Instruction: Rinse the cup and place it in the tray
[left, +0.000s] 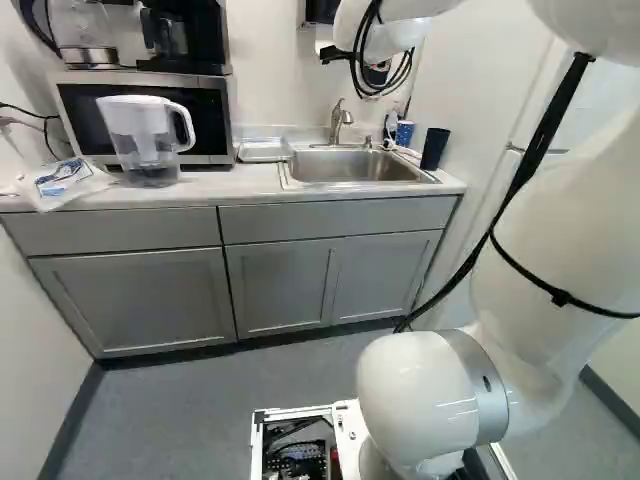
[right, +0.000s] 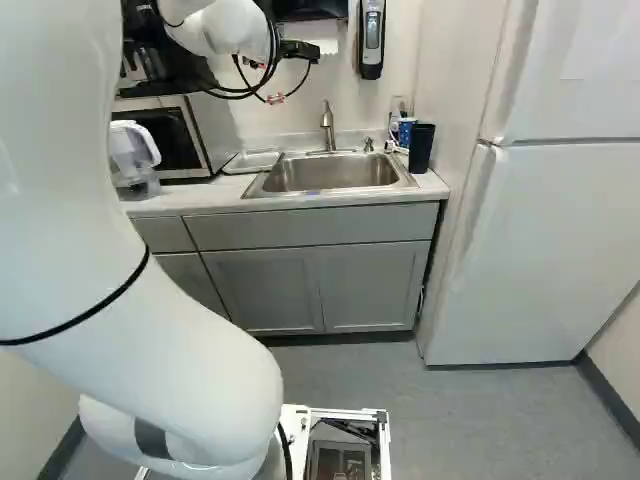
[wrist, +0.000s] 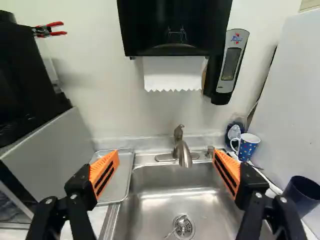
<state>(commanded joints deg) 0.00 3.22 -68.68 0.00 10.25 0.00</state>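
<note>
A robot arm is reaching over a kitchen counter, its black gripper hanging above and short of a steel sink. The two orange-padded fingers are standing wide apart and holding nothing. Taking the sink's middle as the dial's centre and the wall as twelve o'clock, the faucet is rising at twelve, the metal tray is lying at about ten, and a blue patterned mug, likely the cup, is standing upright at about one to two, its handle pointing roughly toward nine. A dark tumbler is standing nearer the arm, at about two to three; which vessel the task is meaning remains a judgement. The job is seemingly at its start, with the cup waiting to be picked up. The next reach is calling for care: the white side panel is standing close beyond both vessels, so a wide-open finger could be knocking it or tipping the tumbler. The mug's handle could be blocking one pad, making the hold crooked and slippery once wet. While rinsing, the spout could be catching the rim or a finger, and a loose grip could be dropping the mug into the basin.
</note>
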